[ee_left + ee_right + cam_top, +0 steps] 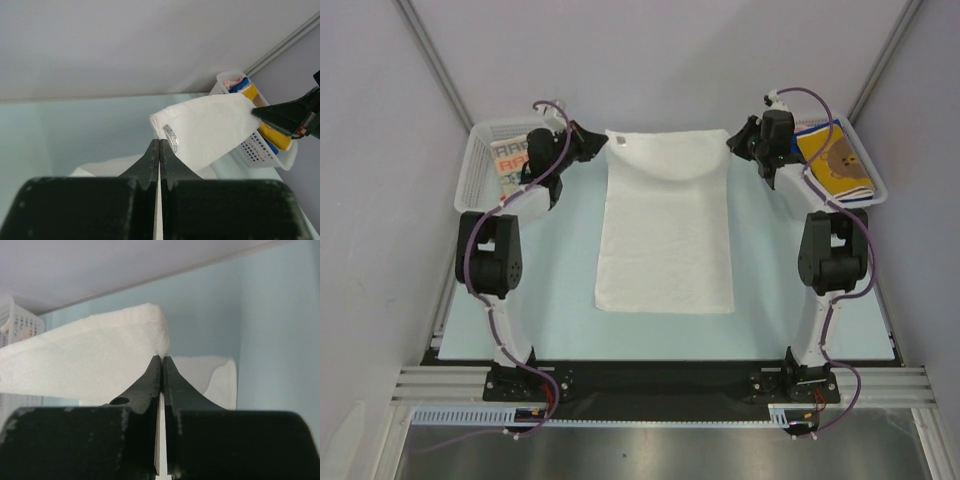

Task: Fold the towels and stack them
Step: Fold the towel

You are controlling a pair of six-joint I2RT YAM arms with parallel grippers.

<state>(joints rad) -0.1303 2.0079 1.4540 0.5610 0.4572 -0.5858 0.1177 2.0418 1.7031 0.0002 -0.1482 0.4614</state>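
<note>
A white towel (665, 235) lies lengthwise on the pale blue table, its far edge raised and sagging between the two grippers. At the far left corner, beside a small label, my left gripper (594, 143) is shut on the cloth. In the left wrist view the left gripper (159, 143) pinches that corner and the white towel (210, 125) stretches away to the right gripper (280, 116). My right gripper (736, 140) is shut on the far right corner. The right wrist view has the right gripper (162, 359) closed on the white towel (90, 365).
A white mesh basket (478, 160) at the far left holds a cream towel with "RABBIT" lettering (510, 160). Another mesh basket (872, 186) at the far right holds a yellow-orange bear towel (835, 158) on top of other folded towels. Grey walls enclose the table.
</note>
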